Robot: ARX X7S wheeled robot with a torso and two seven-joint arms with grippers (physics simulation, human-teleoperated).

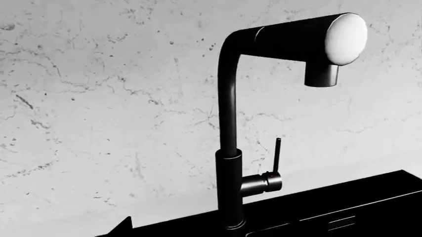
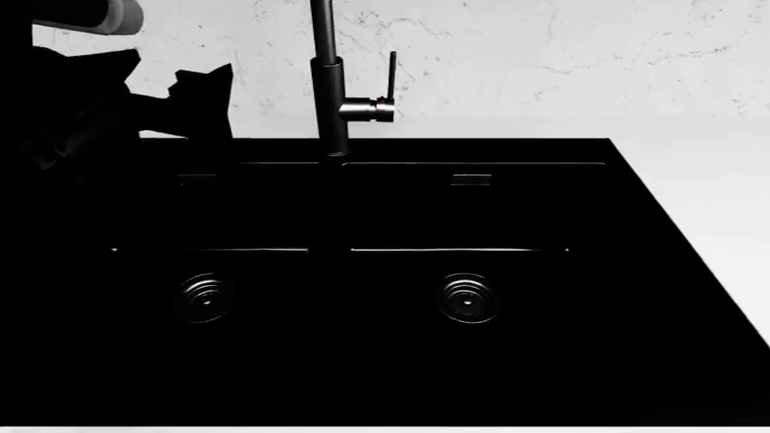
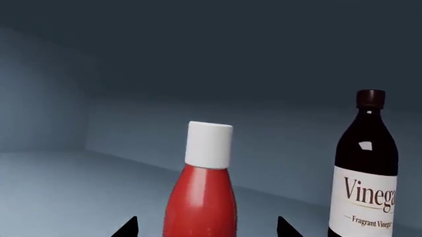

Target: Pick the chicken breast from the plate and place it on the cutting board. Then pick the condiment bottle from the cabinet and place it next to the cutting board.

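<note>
Marble backsplash fills the left wrist view behind a black faucet; left jaws unreadable. Head view shows a double sink. Inside the cabinet, the condiment bottle stands between the spread right jaws, beside a vinegar bottle; close squarely on its body.

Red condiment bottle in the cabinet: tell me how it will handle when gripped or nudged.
The condiment bottle is tall and narrow, so a nudge near its white cap would likely tip it. Its smooth rounded body may slip or roll. It could knock the vinegar bottle standing close beside it.

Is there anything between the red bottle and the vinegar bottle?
Yes. In the right wrist view the stretch between the red bottle and the vinegar bottle shows the tip of one right jaw, low down in front of the cabinet.
</note>
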